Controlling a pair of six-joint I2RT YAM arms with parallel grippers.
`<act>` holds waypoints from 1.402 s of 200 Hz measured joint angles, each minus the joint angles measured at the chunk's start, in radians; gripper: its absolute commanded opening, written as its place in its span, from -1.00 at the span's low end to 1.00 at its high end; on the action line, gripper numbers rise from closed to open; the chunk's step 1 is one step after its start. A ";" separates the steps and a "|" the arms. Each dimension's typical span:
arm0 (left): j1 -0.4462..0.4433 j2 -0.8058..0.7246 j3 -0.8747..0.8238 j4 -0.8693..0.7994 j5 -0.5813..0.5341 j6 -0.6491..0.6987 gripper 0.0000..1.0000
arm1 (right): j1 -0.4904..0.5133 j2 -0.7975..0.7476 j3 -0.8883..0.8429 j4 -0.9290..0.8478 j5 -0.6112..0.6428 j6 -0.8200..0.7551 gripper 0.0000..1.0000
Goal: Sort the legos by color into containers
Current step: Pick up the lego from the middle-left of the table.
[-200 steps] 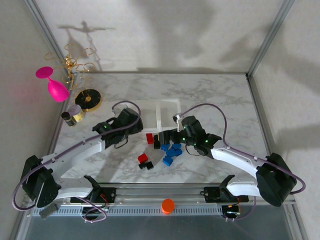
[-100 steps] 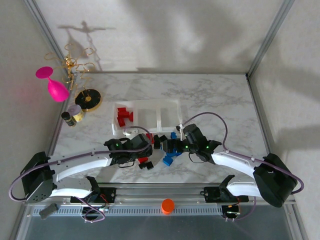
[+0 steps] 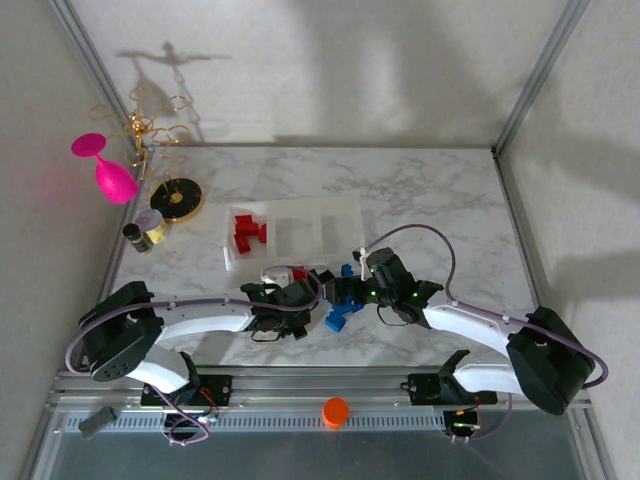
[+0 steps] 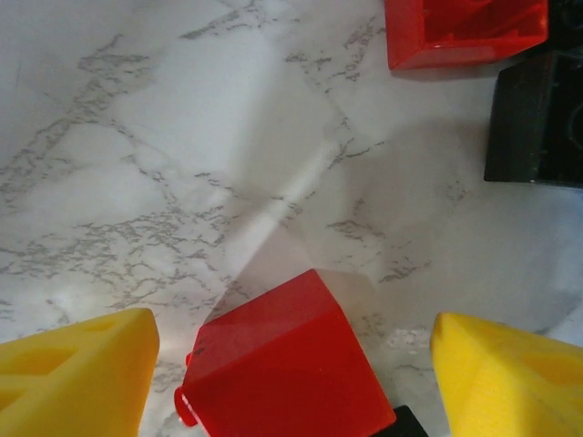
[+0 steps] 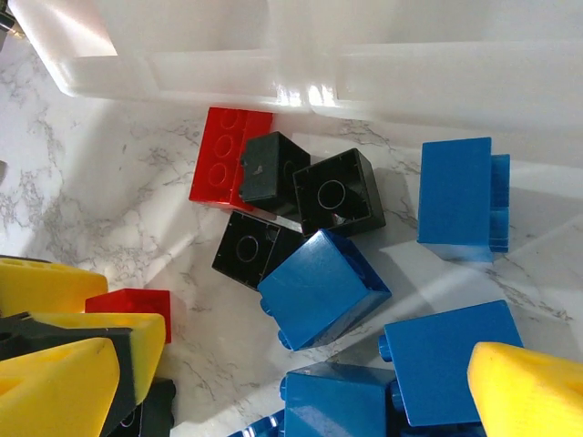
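Three joined containers [image 3: 296, 236] upper centre, top view; red legos [image 3: 243, 230] in left compartment.
Left wrist view: left gripper [image 4: 291, 382] open astride red brick [image 4: 273, 350] on surface [image 4: 182, 137]. Advise centring, then closing squarely.
Right wrist view: right gripper [image 5: 301, 396] open over blue bricks [image 5: 323, 287].

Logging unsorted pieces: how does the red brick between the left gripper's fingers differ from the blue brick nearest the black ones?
The red brick is red, flanked by the open left gripper; the blue brick is blue, beside a black brick. Both lie on the table, outside the containers.
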 measured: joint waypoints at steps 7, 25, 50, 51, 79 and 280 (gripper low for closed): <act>0.000 0.006 0.000 0.005 0.000 -0.002 0.47 | 0.000 0.000 0.000 0.001 0.000 0.000 0.97; -0.001 0.024 0.000 0.018 0.000 -0.003 0.37 | 0.000 0.000 -0.002 0.002 0.000 0.000 0.98; -0.001 0.040 0.000 0.022 -0.001 -0.005 0.30 | 0.000 -0.001 -0.002 0.004 0.000 0.000 0.98; -0.001 0.040 0.000 0.022 -0.001 -0.005 0.29 | 0.000 -0.001 -0.002 0.004 0.000 0.000 0.97; -0.001 0.043 0.000 0.018 -0.007 -0.007 0.18 | 0.000 -0.003 -0.002 0.010 0.000 -0.001 0.98; 0.220 -0.150 0.117 -0.109 -0.126 0.091 -0.07 | 0.000 0.058 0.115 0.076 -0.041 -0.038 0.97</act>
